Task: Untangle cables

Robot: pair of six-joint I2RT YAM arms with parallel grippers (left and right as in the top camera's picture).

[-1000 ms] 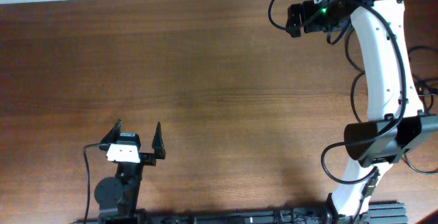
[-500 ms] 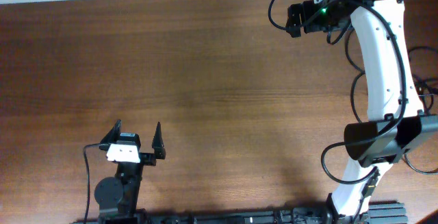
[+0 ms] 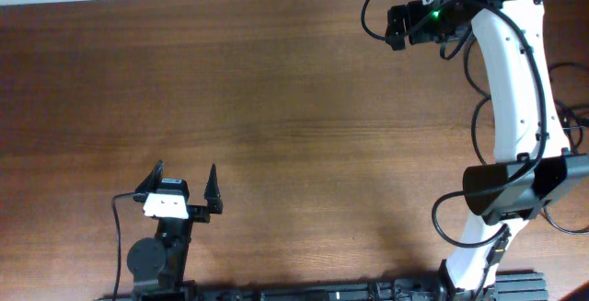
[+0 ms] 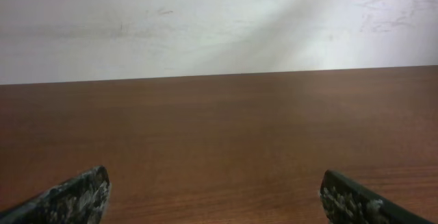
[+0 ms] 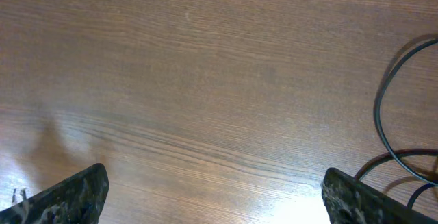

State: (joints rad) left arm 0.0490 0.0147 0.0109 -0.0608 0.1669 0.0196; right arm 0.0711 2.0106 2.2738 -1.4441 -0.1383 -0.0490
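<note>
**Thin black cables point(image 5: 377, 111) at one frame edge only, both claws spread over wood**

Left gripper point(image 3: 185, 167), black two-finger claw on a black base, sits at the near edge of the table. Its fingers are apart, tips pointing toward the far side, nothing between them. Left wrist view has the same gripper point(image 4: 213, 186) with speckled worn fingertips point(image 4: 82, 193) at the bottom corners and only wood in the gap.

Dark brown wood-grain tabletop point(image 3: 276, 108) fills the middle, with a dull glare patch in the centre.

White right arm point(image 3: 506, 89) reaches from the near right corner to the far right. Thick black wires loop along it.

Right gripper point(image 5: 213, 183) is at the far end, fingers apart, gripping nothing, wood grain below.

The cables show in the overhead view and in the right wrist view: a curved loop and a couple of strands at the right edge, near the right-hand finger. Ends run out of frame, no plugs visible. Cannot tell whether they touch the wood, or whether they are loose cords or the arm's own wiring.

Plain white wall point(image 4: 205, 25) with faint scuffs rises behind the far table edge.
</note>
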